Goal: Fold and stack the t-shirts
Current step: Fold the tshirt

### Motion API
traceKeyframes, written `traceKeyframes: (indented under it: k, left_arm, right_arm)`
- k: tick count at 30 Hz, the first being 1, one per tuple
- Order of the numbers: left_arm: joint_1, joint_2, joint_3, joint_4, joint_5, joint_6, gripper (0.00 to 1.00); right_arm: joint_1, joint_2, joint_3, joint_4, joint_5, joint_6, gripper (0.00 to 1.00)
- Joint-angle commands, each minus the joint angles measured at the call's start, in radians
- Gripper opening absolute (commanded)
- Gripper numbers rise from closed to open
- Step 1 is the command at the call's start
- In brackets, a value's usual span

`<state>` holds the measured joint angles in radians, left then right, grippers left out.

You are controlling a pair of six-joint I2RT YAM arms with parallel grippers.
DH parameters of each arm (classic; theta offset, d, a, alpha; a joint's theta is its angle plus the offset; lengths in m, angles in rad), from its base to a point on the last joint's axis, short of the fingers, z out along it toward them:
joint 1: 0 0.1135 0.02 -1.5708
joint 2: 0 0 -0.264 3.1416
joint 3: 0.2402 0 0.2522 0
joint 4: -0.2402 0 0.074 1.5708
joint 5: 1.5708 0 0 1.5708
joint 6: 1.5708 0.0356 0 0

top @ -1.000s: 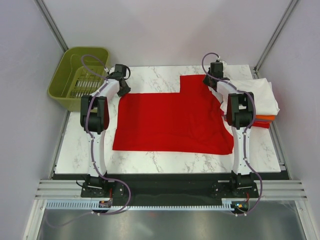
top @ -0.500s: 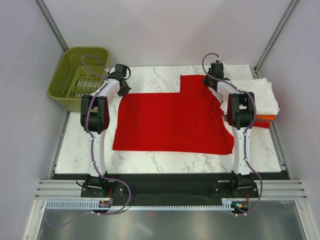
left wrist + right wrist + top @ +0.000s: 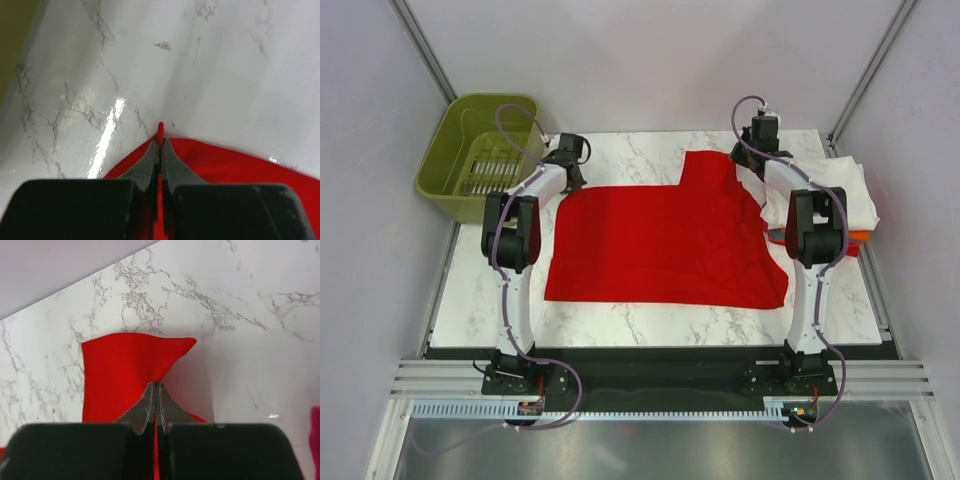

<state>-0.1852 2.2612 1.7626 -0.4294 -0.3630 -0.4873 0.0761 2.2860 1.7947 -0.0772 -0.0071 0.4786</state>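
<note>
**Red T-Shirt Held at Both Far Corners**

A bright red t-shirt [image 3: 665, 245] is spread flat across the middle of the marble table [image 3: 620, 150], with its long near hem turned toward the arm bases. Its far left corner is pinched between the closed fingers of the left gripper [image 3: 160, 142]; in the left wrist view a thin sliver of red cloth is seen pressed between the tips. The far right section, which juts farther back, is clamped in the same way by the right gripper [image 3: 156, 386], whose jaws are drawn tight on a fold of the fabric. A stack of folded t-shirts [image 3: 840, 190], white on top with orange showing beneath, is placed just beside the shirt's right edge. An olive-green basket [image 3: 470, 150] is seen off the table's far left corner.
</note>
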Motion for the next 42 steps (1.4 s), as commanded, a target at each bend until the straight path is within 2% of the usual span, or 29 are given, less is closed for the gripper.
traceKeyframes:
  k: [1,8,11,16,27,35,42]
  left_arm:
    - [-0.011,-0.133,-0.058,0.122,-0.051,0.075,0.02]
    - [-0.014,-0.242,-0.198,0.233,-0.083,0.116,0.02]
    - [-0.014,-0.3,-0.313,0.348,-0.085,0.141,0.02]
    - [-0.013,-0.367,-0.425,0.45,-0.091,0.165,0.02]
    - [-0.014,-0.499,-0.638,0.624,-0.062,0.158,0.02]
    - [-0.019,-0.529,-0.678,0.653,0.012,0.17,0.02]
    - [-0.039,-0.535,-0.692,0.653,-0.01,0.19,0.02]
  right_arm:
    - [-0.024,-0.123,-0.053,0.042,-0.037,-0.026,0.0]
    - [-0.038,-0.232,-0.191,0.062,-0.099,-0.028,0.0]
    - [-0.038,-0.287,-0.257,0.07,-0.126,-0.021,0.0]
    - [-0.038,-0.359,-0.314,0.056,-0.152,-0.021,0.0]
    - [-0.036,-0.56,-0.521,0.04,-0.183,-0.026,0.0]
    - [-0.036,-0.677,-0.521,-0.062,-0.085,-0.07,0.0]
    - [-0.038,-0.669,-0.485,-0.141,-0.025,-0.112,0.0]
